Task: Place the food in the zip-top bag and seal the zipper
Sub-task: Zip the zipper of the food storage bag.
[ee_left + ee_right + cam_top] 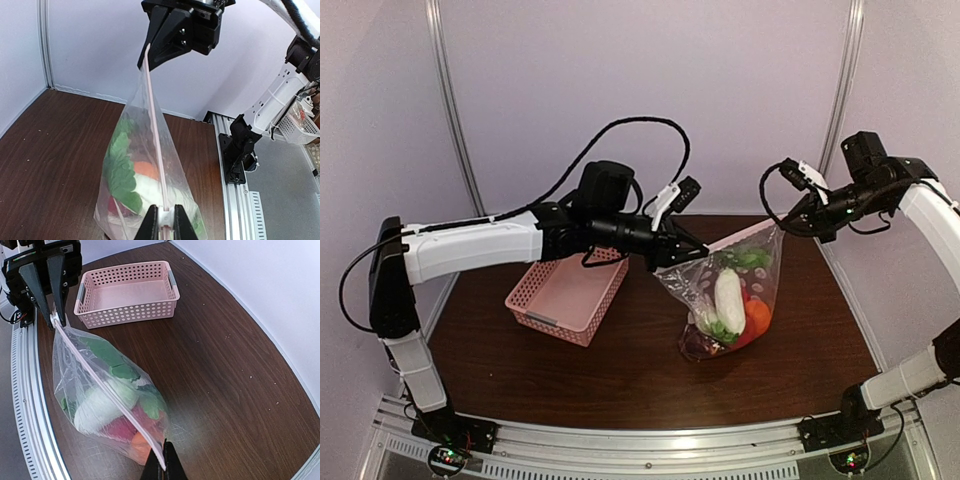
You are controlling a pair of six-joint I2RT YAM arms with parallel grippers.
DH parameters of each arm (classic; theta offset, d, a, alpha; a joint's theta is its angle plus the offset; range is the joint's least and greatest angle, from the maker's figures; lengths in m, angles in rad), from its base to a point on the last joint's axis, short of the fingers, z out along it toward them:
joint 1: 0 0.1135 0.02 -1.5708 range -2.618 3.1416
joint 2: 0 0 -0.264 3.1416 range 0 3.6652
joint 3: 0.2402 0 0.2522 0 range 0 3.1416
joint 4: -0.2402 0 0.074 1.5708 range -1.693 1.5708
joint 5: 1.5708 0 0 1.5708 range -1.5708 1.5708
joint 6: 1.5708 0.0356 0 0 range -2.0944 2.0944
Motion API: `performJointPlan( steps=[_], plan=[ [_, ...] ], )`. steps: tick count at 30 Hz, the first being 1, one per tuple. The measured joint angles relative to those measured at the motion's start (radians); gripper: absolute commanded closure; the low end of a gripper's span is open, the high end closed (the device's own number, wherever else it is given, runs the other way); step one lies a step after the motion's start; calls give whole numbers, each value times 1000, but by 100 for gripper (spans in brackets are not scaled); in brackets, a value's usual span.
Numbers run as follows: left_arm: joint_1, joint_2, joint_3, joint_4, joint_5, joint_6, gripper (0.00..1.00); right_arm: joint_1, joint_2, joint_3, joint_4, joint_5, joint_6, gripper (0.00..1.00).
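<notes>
View from my remote station: the clear, crinkly bag [730, 295] hangs over the desk [620, 370], stretched taut along its mouth edge. The left end effector [670, 255] and the right end effector [786, 226] are each pinched onto one end of the zipper [107, 390]. The zipper shows as one thin pinkish line and rises toward the right arm in the overhead view. The food [732, 305] sits bunched in the bag's lower part: a white radish [728, 297], green leaves [745, 258], an orange piece [758, 316] and red pieces [117, 430] beneath. I cannot tell whether the bag's bottom touches the desk.
</notes>
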Motion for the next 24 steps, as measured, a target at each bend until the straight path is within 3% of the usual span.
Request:
performJointPlan(
  steps=[24],
  plan=[
    [33, -106, -146, -26, -30, 32, 100, -88, -5, -42, 91, -2, 50, 100]
  ],
)
